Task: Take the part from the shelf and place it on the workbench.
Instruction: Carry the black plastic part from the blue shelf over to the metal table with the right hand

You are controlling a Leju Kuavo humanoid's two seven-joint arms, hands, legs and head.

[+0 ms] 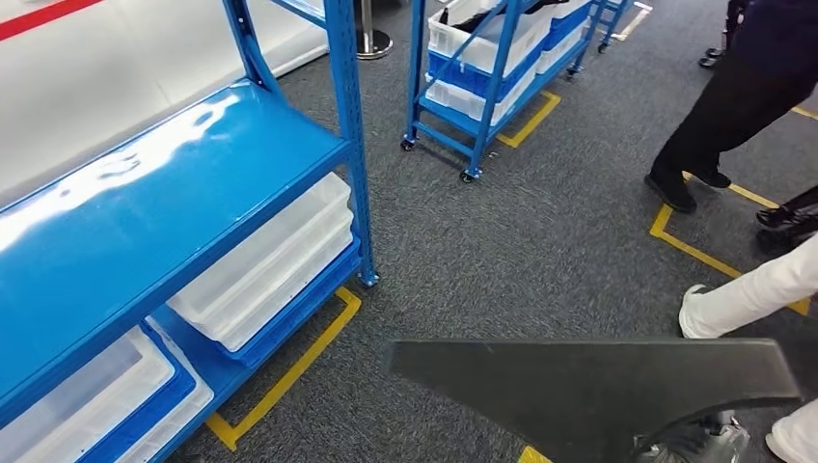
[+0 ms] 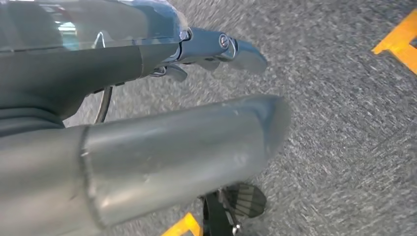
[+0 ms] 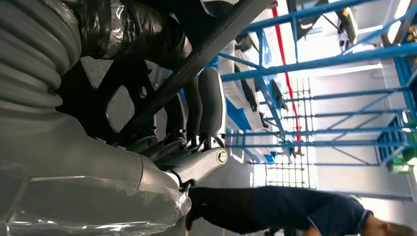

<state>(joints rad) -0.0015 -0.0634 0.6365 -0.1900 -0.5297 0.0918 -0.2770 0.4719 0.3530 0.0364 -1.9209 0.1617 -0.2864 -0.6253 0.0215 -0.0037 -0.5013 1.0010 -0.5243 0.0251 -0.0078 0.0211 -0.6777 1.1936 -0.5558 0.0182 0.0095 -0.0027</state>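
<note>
Head view: right hand (image 1: 696, 439) holds flat black part (image 1: 579, 386).

One dark flat part (image 1: 588, 386), wedge-shaped, was recorded in the head view. Blue shelf racks: at least three, a near rack (image 1: 174, 193) at the left, a wheeled rack (image 1: 492, 68) farther back and part of another behind it. Clear plastic bins on the near rack's bottom shelf: two stacks, one (image 1: 270, 260) toward the rack's post and one (image 1: 87, 395) at the picture's edge; the number of bins in each could not be told. Persons: at least two, one in dark trousers (image 1: 733, 106) and one in white (image 1: 752, 294). Yellow floor outlines: more than three counted.
</note>
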